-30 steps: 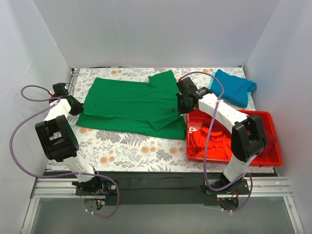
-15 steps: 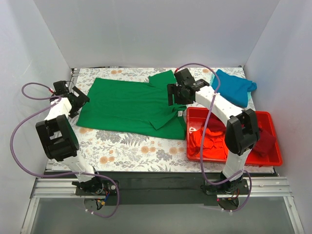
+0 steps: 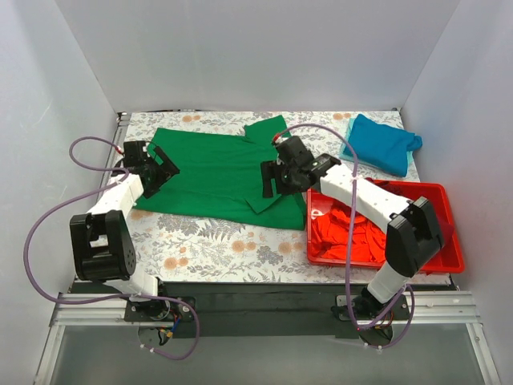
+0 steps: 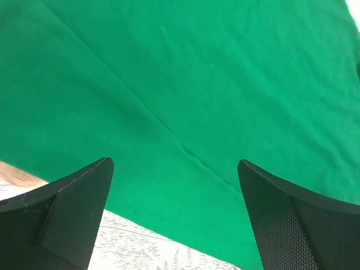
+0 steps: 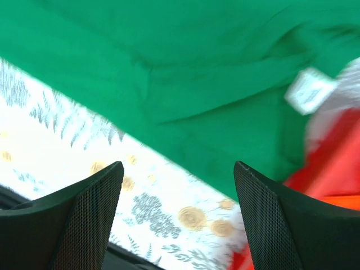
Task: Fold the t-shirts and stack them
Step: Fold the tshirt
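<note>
A bright green t-shirt [image 3: 212, 172] lies spread flat across the floral tablecloth, one sleeve folded over its right part. My left gripper [image 3: 164, 166] hovers open over the shirt's left edge; the left wrist view shows the green cloth [image 4: 197, 84] between its empty fingers [image 4: 292, 219]. My right gripper [image 3: 270, 180] hangs open above the shirt's right front part, and the right wrist view shows the green hem [image 5: 197, 67] and a white label [image 5: 309, 90]. A folded teal t-shirt [image 3: 383, 143] sits at the back right. An orange-red t-shirt [image 3: 345, 233] lies crumpled in the tray.
A rigid red plastic tray [image 3: 449, 261] stands at the front right, touching the green shirt's right end. White walls close in the table on three sides. Purple cables loop from both arms. Bare floral cloth [image 3: 216, 241] runs along the near edge.
Both grippers went from shut to open, letting go of the green shirt's ends. The left arm moved right over the shirt; the right arm swung left and nearer over it.
</note>
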Available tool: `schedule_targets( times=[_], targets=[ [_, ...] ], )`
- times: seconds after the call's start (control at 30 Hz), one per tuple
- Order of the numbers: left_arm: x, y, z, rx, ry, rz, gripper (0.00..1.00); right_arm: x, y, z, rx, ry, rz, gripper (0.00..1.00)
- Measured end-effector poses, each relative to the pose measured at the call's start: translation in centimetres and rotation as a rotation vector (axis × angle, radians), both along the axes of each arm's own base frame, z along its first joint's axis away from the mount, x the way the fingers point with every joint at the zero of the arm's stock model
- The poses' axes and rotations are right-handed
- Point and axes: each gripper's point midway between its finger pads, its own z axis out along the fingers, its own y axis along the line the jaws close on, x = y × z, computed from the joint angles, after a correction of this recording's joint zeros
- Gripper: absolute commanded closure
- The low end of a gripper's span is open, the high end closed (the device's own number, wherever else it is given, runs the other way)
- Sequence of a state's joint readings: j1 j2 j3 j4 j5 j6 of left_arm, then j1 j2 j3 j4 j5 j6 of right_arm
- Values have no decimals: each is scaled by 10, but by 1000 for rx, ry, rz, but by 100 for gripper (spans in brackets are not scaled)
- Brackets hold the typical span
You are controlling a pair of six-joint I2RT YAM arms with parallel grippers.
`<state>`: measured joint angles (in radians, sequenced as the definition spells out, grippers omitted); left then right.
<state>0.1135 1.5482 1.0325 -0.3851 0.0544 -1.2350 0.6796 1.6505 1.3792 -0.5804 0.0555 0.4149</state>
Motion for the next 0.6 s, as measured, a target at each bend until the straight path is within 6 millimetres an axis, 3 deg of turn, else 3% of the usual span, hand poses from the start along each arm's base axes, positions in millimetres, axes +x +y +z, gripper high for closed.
schedule_targets(
  times=[0.1,0.2,0.3,0.6],
  targets=[
    [-4,-14,-9,-30,8,-11,8,-27,11,-28,12,63,43,15],
    [-5,-26,-16,-64,6,-16,7,-46,2,-60,-2,141,33,15],
    [-5,-31,-22,-81,6,-17,7,-58,-5,-80,-9,189,17,15],
    [-10,-32,-61,-91,70,-1,7,-53,-2,-89,26,158,15,15]
  ],
)
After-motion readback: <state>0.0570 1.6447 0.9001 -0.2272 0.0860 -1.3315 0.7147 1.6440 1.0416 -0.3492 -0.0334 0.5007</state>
